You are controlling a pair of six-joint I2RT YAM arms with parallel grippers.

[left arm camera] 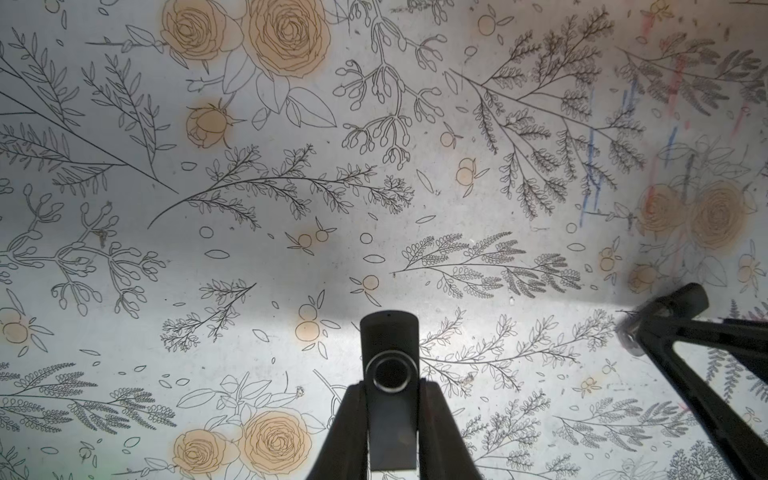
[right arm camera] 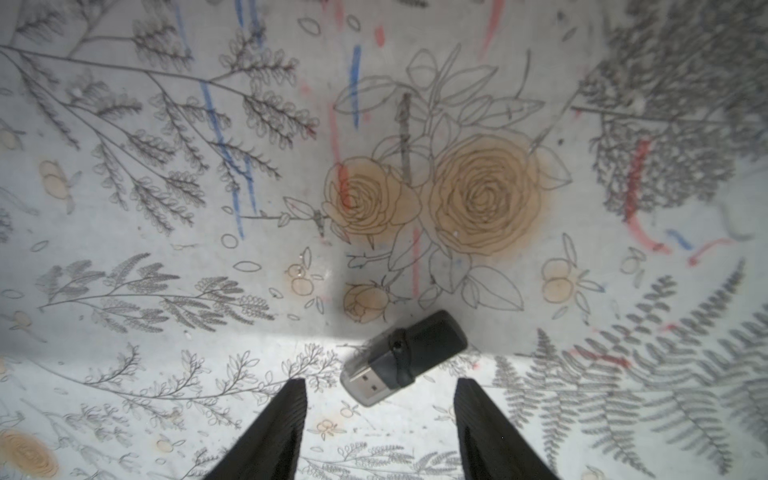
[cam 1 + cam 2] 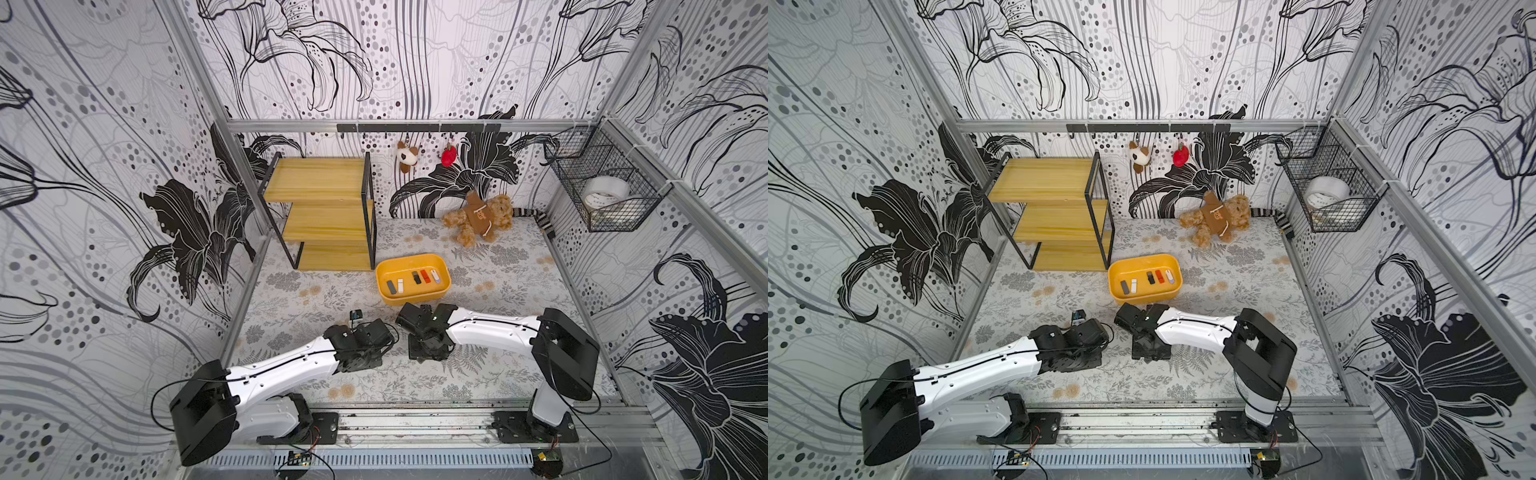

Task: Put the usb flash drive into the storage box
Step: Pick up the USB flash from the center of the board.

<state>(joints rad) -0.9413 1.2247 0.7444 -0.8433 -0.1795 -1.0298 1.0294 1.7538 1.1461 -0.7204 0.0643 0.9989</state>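
Observation:
My left gripper [image 1: 392, 386] is shut on a black swivel usb flash drive [image 1: 388, 345], which sticks out past the fingertips just above the flowered table. My right gripper [image 2: 380, 381] stands open over a second black usb flash drive [image 2: 419, 349] with a clear cap. That drive lies slanted on the table, just beyond the fingertips and untouched. One right finger [image 1: 685, 299] shows in the left wrist view. The yellow-orange storage box [image 3: 441, 266] [image 3: 1173, 266] sits just behind both wrists in both top views. Several small drives [image 3: 424, 276] lie inside it.
A wooden shelf with a black frame [image 3: 324, 208] stands at the back left, touching distance from the box. A teddy bear [image 3: 478, 218] lies at the back. A wire basket [image 3: 602, 183] with a tape roll hangs on the right wall. Two small plush toys [image 3: 406, 156] hang from the rail.

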